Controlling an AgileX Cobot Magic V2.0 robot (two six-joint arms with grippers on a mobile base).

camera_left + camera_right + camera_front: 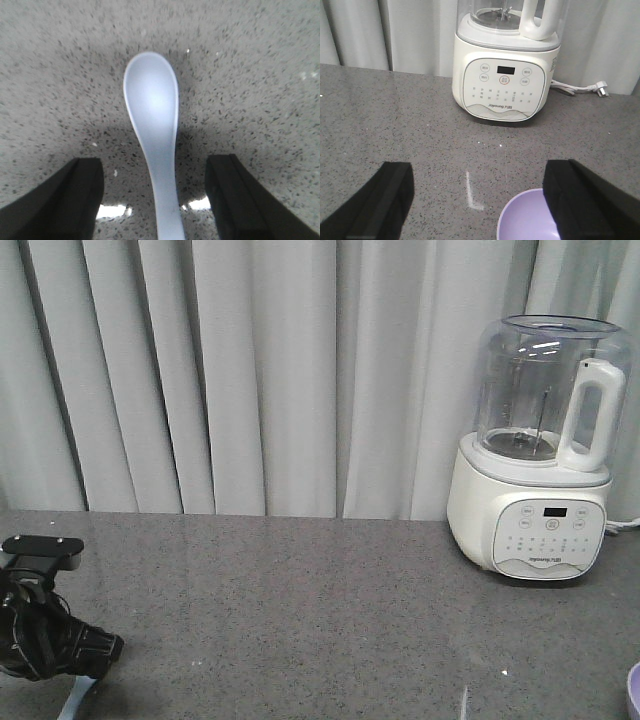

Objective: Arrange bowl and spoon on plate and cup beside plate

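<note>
The pale blue spoon [151, 100] lies flat on the speckled grey countertop, scoop away from me. Its handle runs back between the fingers of my left gripper [155, 167], which is open and low over it, with a gap on each side of the handle. In the front view the spoon's end [78, 697] pokes out under the left arm [45, 640]. My right gripper [480, 172] is open and empty above the counter. The lavender bowl [525, 220] sits just inside its right finger [570, 190]; its rim [633, 690] shows at the front view's bottom right. Plate and cup are out of view.
A white blender [535, 460] with a clear jug stands at the back right before grey curtains. Its cord and plug [600, 86] lie beside it. A white L-shaped mark [472, 192] is on the counter left of the bowl.
</note>
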